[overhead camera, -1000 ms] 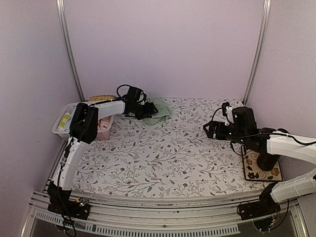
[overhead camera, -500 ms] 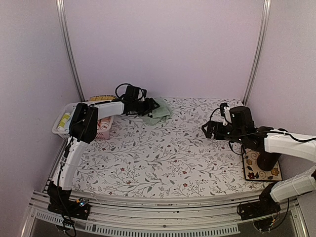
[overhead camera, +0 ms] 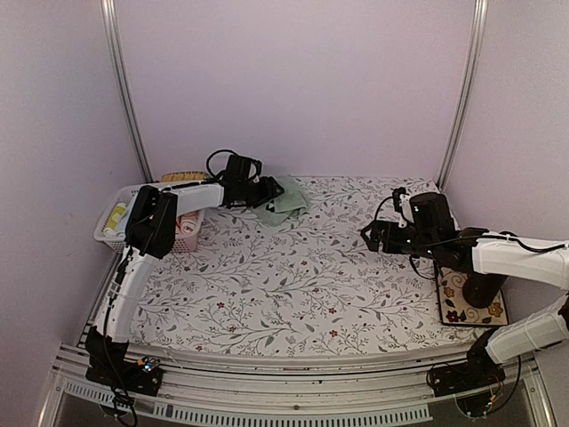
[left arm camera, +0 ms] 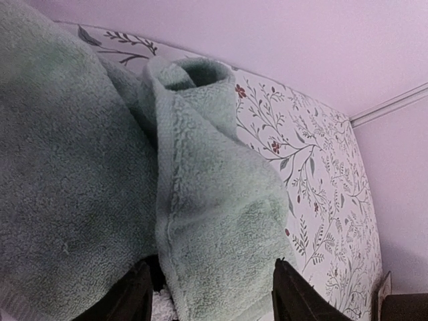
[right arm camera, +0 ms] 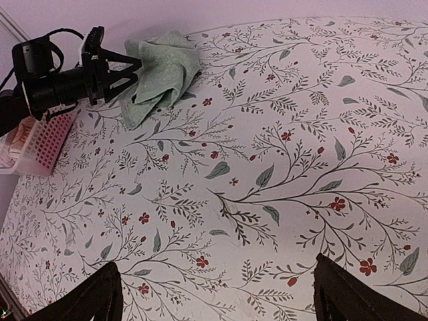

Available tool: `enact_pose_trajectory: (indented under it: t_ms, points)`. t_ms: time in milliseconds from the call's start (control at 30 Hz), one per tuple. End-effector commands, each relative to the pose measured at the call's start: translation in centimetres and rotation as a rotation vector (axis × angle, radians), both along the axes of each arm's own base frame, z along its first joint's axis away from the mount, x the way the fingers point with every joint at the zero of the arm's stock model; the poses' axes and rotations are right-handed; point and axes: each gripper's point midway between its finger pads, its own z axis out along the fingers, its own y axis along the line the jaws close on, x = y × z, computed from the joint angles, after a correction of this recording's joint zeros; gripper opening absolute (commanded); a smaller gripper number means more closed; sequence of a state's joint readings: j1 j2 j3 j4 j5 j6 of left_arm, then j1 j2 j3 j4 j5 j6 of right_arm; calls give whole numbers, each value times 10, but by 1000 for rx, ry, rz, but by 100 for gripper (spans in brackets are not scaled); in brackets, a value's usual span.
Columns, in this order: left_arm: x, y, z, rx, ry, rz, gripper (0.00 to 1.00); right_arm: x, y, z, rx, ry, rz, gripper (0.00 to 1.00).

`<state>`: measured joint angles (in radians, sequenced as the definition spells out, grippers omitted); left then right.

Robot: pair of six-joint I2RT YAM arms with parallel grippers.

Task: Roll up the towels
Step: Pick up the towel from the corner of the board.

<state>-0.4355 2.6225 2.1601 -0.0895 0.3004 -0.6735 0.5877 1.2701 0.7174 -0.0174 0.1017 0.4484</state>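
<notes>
A pale mint green towel (overhead camera: 290, 201) lies crumpled at the back of the flowered table, left of centre. It is also in the right wrist view (right arm camera: 164, 73). My left gripper (overhead camera: 272, 191) reaches in from the left at the towel's edge. In the left wrist view a thick folded ridge of the towel (left arm camera: 207, 200) fills the gap between both fingers, so the left gripper (left arm camera: 210, 297) is part open around that fold. My right gripper (overhead camera: 369, 234) hovers over bare table on the right, well apart from the towel, open (right arm camera: 217, 294) with nothing between its fingers.
A white lattice basket (overhead camera: 114, 233) stands at the far left edge, behind the left arm, with a yellow item and something pinkish inside. A patterned mat (overhead camera: 451, 304) lies under the right arm at the near right. Walls close in on the back and both sides.
The left gripper's jaws have narrowed around the towel's fold, and the towel's left edge has bunched up. The right gripper has drifted slightly left, still wide open.
</notes>
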Motion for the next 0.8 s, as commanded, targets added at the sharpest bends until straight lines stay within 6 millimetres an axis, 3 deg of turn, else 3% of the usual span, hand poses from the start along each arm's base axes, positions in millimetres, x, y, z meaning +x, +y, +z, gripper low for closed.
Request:
enact_pose_trajectory:
  t_ms: [0, 400, 767]
  points:
    - [3, 0, -5, 26, -14, 13, 62, 9, 6, 14, 23, -27, 4, 99]
    - [0, -18, -27, -46, 42, -58, 50, 11, 7, 10, 13, -20, 5, 99]
    - [-13, -41, -7, -114, 18, -123, 10, 14, 13, 18, -11, -45, 48, 100]
